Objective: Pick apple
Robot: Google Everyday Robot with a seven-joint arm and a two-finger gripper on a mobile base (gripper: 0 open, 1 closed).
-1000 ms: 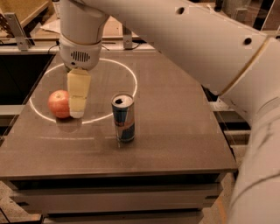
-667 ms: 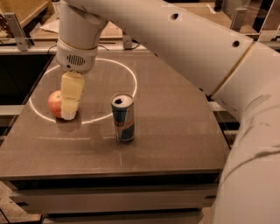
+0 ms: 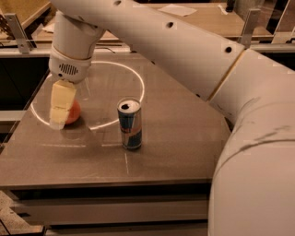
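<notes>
The reddish-orange apple (image 3: 73, 112) lies on the left part of the brown table (image 3: 179, 138), inside a bright ring of light. My gripper (image 3: 60, 115) hangs at a tilt from the white arm and stands right in front of the apple, covering its left half. Only the apple's right side shows. The gripper's tip is well above the table top beside the apple.
A blue-and-silver can (image 3: 130, 123) stands upright on the table, to the right of the apple and a little nearer. The table's left edge is close to the apple. Another table with papers (image 3: 177, 9) stands behind. My white arm fills the right of the view.
The gripper has moved left, from the apple's right side to over its left half. The apple and the can have stayed where they were.
</notes>
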